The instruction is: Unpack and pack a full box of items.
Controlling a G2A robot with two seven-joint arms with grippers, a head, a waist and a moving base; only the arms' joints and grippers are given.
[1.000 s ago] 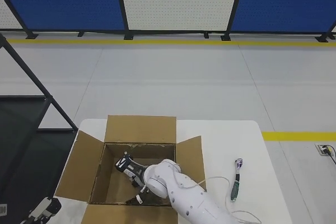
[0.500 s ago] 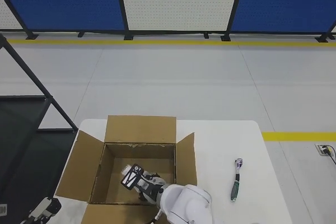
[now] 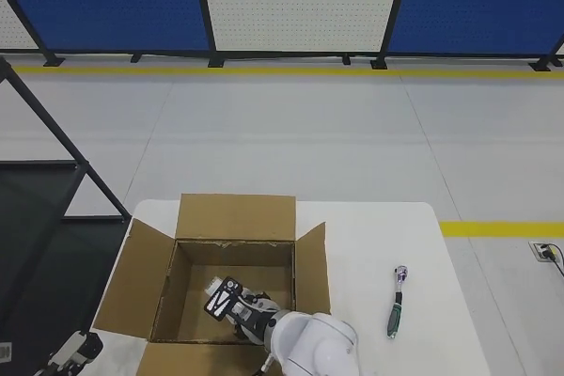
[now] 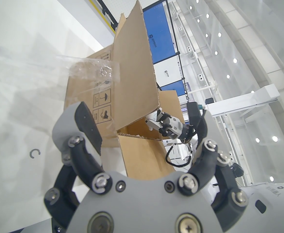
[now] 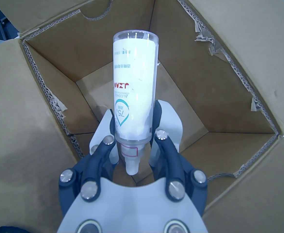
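An open cardboard box (image 3: 235, 218) stands on the white table (image 3: 385, 226). My right gripper (image 3: 240, 305) hangs over the box's near half, shut on a white bottle (image 3: 222, 295) with a clear cap. In the right wrist view the fingers (image 5: 157, 112) clamp the bottle (image 5: 133, 86) near its neck, nozzle toward the wrist, above the bare box floor (image 5: 93, 90). My left gripper (image 4: 144, 117) is open and holds nothing. It hangs raised beside the box's outer wall (image 4: 88, 93), at the table's near left corner (image 3: 70, 352).
A ratchet wrench (image 3: 396, 301) with a green handle lies on the table right of the box. The box flaps (image 3: 310, 268) stand up around the opening. A crumpled clear film (image 4: 93, 70) clings to the box's outer side. A dark rack (image 3: 38, 188) stands left of the table.
My right arm has drawn back toward the near edge and lifted the bottle up from the box floor. The box's right flap has swung more upright. The last half second shows little motion.
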